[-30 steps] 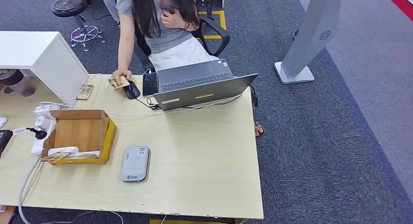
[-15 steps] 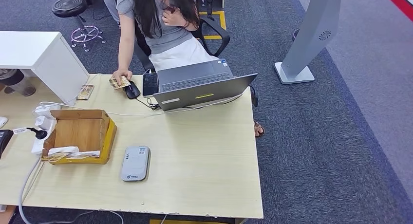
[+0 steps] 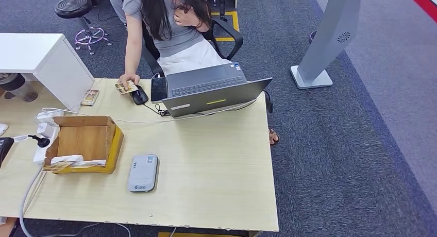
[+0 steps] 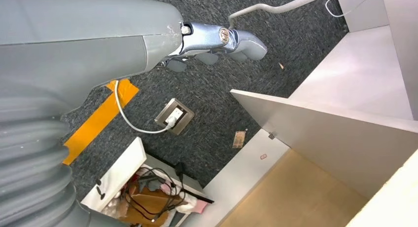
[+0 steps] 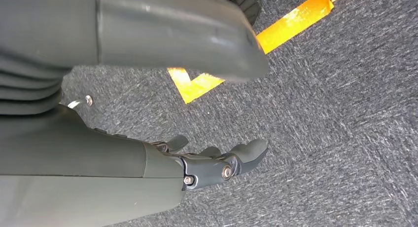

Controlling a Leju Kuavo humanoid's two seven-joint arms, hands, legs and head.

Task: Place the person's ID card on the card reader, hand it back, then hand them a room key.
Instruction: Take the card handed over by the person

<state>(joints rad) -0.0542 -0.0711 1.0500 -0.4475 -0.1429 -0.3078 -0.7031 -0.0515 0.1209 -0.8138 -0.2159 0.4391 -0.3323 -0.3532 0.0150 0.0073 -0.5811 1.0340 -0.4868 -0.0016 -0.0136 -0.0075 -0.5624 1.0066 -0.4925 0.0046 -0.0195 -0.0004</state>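
A pale wooden desk (image 3: 216,165) seen from above. At its far edge sits a person (image 3: 170,26) in a grey top, one hand (image 3: 128,81) resting on the desk and holding a card (image 3: 125,87), just beside a black mouse (image 3: 138,95). Next to the mouse lie a phone (image 3: 158,88) and an open laptop (image 3: 211,92). Nearer the robot, a grey card reader (image 3: 143,172) lies flat, just beside an open cardboard box (image 3: 85,142). Another card (image 3: 90,97) lies at the far left of the desk by a white cabinet (image 3: 44,59). The robot's left hand (image 4: 217,42) hangs over dark carpet, its fingers (image 4: 246,42) loosely extended, apart from the thumb, holding nothing. The right hand (image 5: 217,163) also hangs above carpet near yellow floor tape (image 5: 276,32), thumb (image 5: 197,34) and fingers (image 5: 249,153) spread wide with nothing between them.
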